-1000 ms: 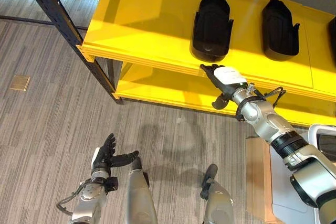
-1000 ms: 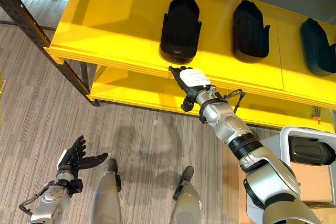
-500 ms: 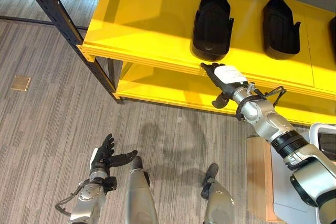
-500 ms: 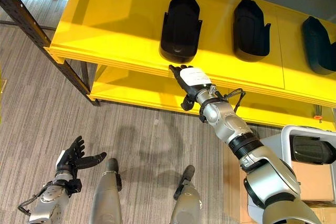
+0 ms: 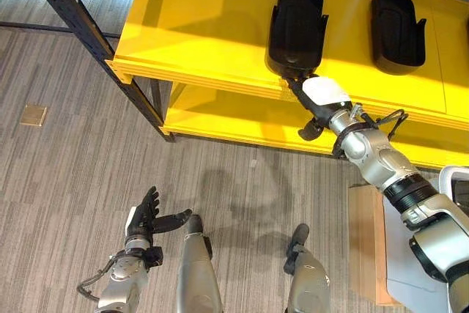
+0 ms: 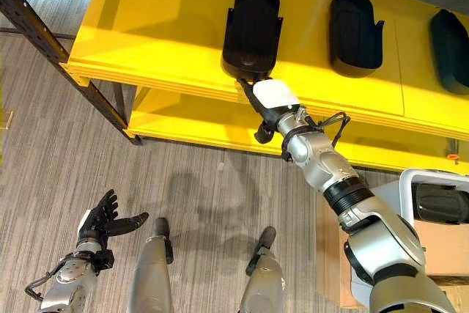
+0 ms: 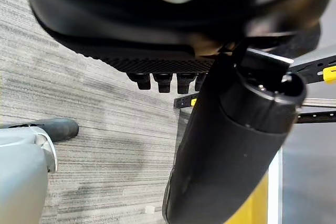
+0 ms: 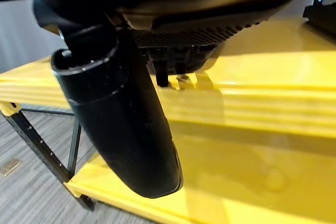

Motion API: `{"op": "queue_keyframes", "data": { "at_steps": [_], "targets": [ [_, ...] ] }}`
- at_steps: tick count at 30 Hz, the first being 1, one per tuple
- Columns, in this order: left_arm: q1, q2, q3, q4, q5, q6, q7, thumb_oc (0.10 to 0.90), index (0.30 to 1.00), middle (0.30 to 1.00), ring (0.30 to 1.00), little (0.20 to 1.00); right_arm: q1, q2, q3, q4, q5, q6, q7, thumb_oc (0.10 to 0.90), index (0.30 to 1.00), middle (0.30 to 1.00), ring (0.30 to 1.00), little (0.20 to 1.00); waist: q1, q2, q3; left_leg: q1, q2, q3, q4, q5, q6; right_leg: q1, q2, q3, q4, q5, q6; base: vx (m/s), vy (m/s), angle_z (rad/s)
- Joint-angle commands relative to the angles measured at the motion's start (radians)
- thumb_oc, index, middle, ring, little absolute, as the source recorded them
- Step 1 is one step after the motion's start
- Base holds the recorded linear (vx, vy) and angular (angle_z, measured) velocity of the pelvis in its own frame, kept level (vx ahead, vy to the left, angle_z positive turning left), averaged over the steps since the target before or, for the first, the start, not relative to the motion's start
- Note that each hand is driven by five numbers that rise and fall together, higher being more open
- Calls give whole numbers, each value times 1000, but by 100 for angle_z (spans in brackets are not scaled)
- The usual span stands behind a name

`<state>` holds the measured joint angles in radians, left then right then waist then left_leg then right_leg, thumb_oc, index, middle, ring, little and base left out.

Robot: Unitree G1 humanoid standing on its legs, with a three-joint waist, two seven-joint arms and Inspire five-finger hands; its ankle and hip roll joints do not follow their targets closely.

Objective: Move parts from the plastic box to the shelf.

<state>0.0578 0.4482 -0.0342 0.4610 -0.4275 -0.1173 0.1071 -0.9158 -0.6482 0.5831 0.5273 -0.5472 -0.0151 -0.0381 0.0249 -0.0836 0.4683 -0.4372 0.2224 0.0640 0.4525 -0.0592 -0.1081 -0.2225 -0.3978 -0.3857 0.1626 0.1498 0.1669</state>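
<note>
Nearest to the robot, the left hand (image 5: 144,214) hangs low over the grey striped carpet (image 5: 66,159), with its fingers straight and relaxed and the thumb stretched to the side; it holds nothing. Further out, the right hand (image 6: 268,100) is raised to the front edge of the upper board of the yellow shelf (image 6: 146,27). Its fingers reach forward and to the left and their tips meet the near end of the first black part (image 6: 252,26), which lies flat on the upper board, close to the front edge. The thumb hangs below the edge of the board, so the hand is not closed around the part; it only touches it with extended fingers. The part lies just beyond the fingertips, at an angle to the hand. To the right of it, on the same board and well apart, lies a second black part (image 6: 355,21), and a third black part (image 6: 453,40) shows at the right border. A dark metal post (image 5: 88,31) carries the left corner of the shelf.
</note>
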Motion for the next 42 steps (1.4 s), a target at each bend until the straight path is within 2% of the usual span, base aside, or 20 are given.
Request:
{"op": "queue_keyframes", "data": {
  "at_steps": [1, 42],
  "targets": [
    [33, 32, 32, -106, -20, -91, 13, 900, 1000, 1000, 1000, 1000, -178, -49, -24, 64, 18, 35, -52, 900, 1000, 1000, 1000, 1000, 37, 12, -24, 135, -54, 53, -141, -35, 72, -68, -34, 62, 265, 32, 25, 0, 0, 0],
    [40, 43, 53, -107, -52, -102, 18, 900, 1000, 1000, 1000, 1000, -262, -103, -10, 100, 33, 47, -66, 900, 1000, 1000, 1000, 1000, 37, 36, -2, 81, -58, 50, -93, -44, 75, -131, -35, 83, 308, 11, 14, 2, -1, 1]
  ]
}}
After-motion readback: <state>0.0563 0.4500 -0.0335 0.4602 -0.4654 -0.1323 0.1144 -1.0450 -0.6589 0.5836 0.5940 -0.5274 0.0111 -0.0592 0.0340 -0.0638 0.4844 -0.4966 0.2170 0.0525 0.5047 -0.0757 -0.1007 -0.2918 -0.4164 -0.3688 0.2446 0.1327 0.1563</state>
